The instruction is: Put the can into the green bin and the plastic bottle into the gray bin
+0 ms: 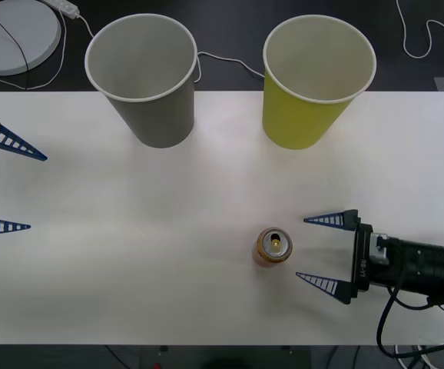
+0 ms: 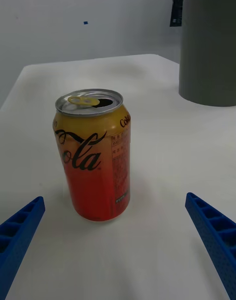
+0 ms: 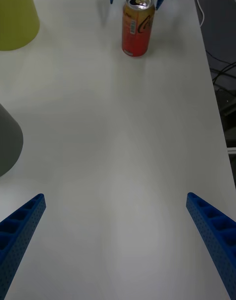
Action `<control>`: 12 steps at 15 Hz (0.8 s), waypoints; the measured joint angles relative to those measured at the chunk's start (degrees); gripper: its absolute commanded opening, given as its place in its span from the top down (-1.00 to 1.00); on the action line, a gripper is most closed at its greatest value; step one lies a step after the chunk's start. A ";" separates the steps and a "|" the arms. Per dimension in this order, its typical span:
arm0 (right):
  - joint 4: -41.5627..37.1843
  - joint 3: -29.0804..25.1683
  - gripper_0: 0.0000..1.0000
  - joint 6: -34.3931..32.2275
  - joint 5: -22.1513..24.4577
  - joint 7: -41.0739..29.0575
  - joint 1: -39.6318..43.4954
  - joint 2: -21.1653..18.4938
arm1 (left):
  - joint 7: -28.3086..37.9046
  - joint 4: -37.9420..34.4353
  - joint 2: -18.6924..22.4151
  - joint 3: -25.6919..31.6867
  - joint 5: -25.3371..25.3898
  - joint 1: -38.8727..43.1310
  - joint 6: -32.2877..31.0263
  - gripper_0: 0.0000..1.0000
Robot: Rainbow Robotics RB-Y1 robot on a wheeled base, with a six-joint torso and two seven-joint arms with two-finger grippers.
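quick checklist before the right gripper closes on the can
1. Right gripper open, fingers spread wider than the can: ok.
2. Can between the fingers: not ok, it stands just past the fingertips.
3. Can upright on the table: ok.
4. Green bin upright, mouth open: ok.
5. Gray bin upright, away from the can: ok.
6. Left gripper open at the table's left edge, out of the way: ok.
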 measured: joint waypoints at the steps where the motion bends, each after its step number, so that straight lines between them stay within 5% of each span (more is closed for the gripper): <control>1: -0.02 1.52 -1.00 0.99 -1.13 0.21 0.02 0.18 | 0.00 0.00 0.00 0.00 0.00 0.00 0.00 -1.00; 12: -0.35 11.34 -1.00 7.56 -7.62 2.66 -0.41 1.66 | 0.00 0.00 0.00 0.00 0.00 0.00 0.00 -1.00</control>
